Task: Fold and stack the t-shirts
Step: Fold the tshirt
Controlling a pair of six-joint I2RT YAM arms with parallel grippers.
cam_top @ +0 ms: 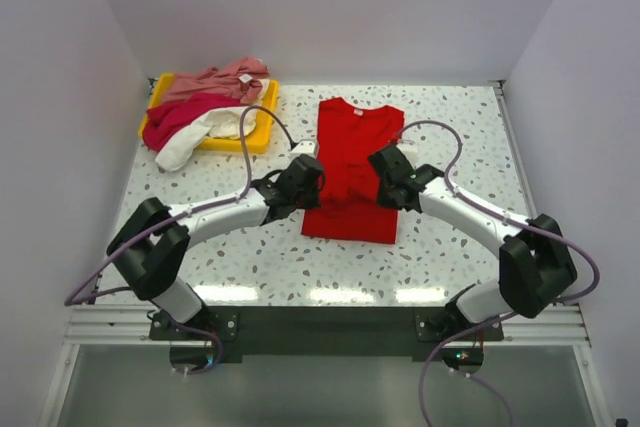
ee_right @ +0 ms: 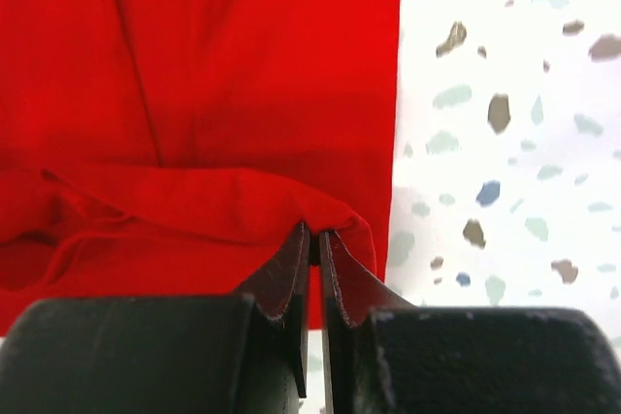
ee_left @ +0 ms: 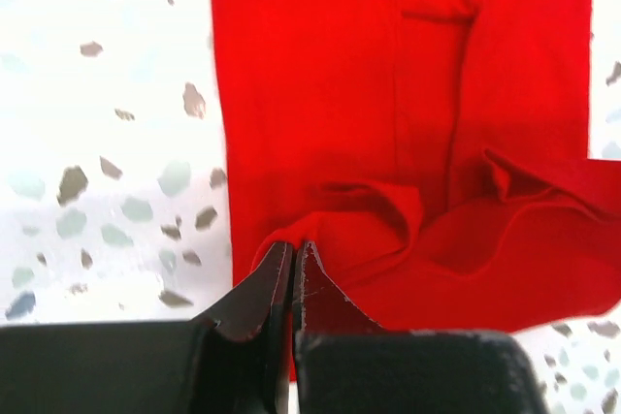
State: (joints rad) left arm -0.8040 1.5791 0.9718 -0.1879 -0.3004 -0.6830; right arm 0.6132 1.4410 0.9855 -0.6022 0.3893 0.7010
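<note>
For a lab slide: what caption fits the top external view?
The left end effector and right end effector each pinch the red t-shirt; other shirts heaped on yellow tray.

I see red t-shirt (cam_top: 350,162): soft matt cloth, creased | table (cam_top: 330,267): smooth speckled stone-look top, slight sheen | tray (cam_top: 260,137): glossy yellow plastic | left gripper (ee_left: 293,261), right gripper (ee_right: 315,241): matt black, rough-edged fingers
</note>
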